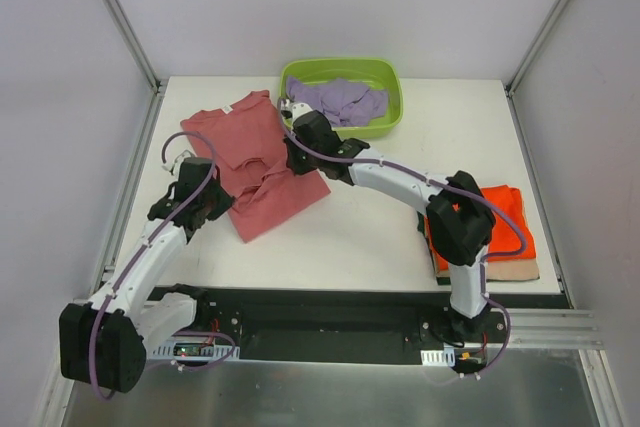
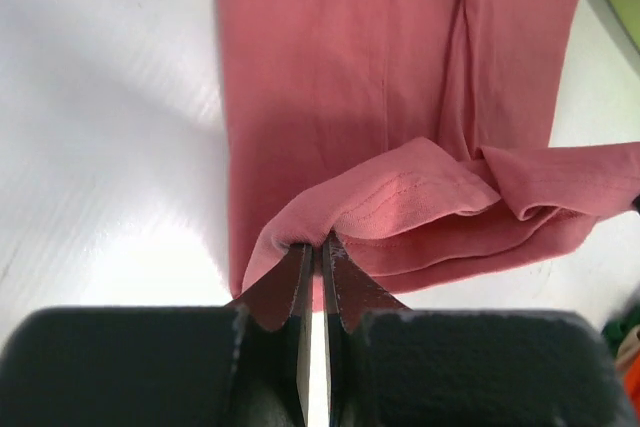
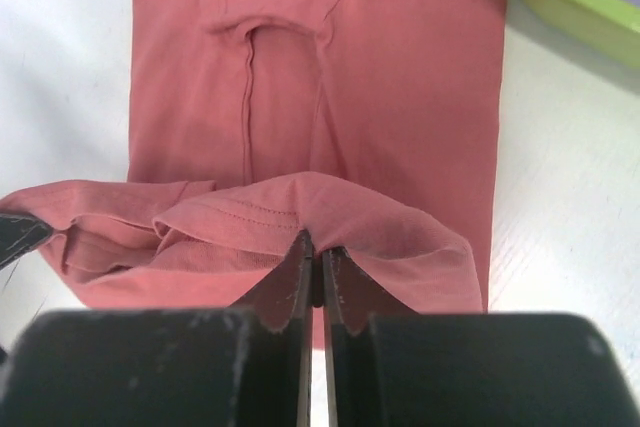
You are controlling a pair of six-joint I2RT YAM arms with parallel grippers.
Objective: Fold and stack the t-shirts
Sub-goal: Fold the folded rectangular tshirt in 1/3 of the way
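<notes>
- On the left part of the table (image 1: pixel 380 237), pinching the salmon-red t-shirt (image 1: pixel 250 142) by its lifted hem with both arms; otherwise lying flat, collar end away from the bases.
- Clamped nearly closed on one hem corner with the left gripper (image 2: pixel 318 247); the same on the other corner with the right gripper (image 3: pixel 315 247).
- Probably light, limp and grippy: sags between the two holds and creases readily.
- Best taken at hem corners or shoulder seams, both sides level, keeping the fold square.
- Elsewhere: orange t-shirt (image 1: pixel 505 209) stacked over tan t-shirt (image 1: pixel 515 272) at right; lavender t-shirt (image 1: pixel 340 99) inside the lime-green tub (image 1: pixel 385 125).
</notes>
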